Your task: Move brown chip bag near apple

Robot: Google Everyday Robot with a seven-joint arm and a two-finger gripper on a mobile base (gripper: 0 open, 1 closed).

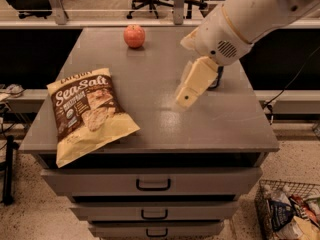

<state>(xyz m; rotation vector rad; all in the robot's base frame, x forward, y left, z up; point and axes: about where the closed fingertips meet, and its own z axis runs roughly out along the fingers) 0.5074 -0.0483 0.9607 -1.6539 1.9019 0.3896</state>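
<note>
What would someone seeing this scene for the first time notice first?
The big pale robot arm filling the upper right dominates, with its gripper hanging over the middle of the grey drawer cabinet. Next comes the brown chip bag, lying flat at the front left of the top with its lower corner past the front edge. The apple sits alone near the far edge, well apart from the bag.

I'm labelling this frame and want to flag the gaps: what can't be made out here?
- Camera view, dark object behind the gripper, which hangs over the cabinet top right of centre: mostly covered by the arm, unidentifiable.
- Camera view, small print on the chip bag: too small to read.
- Camera view, wire basket on the floor: cut off by right and bottom edges.
</note>
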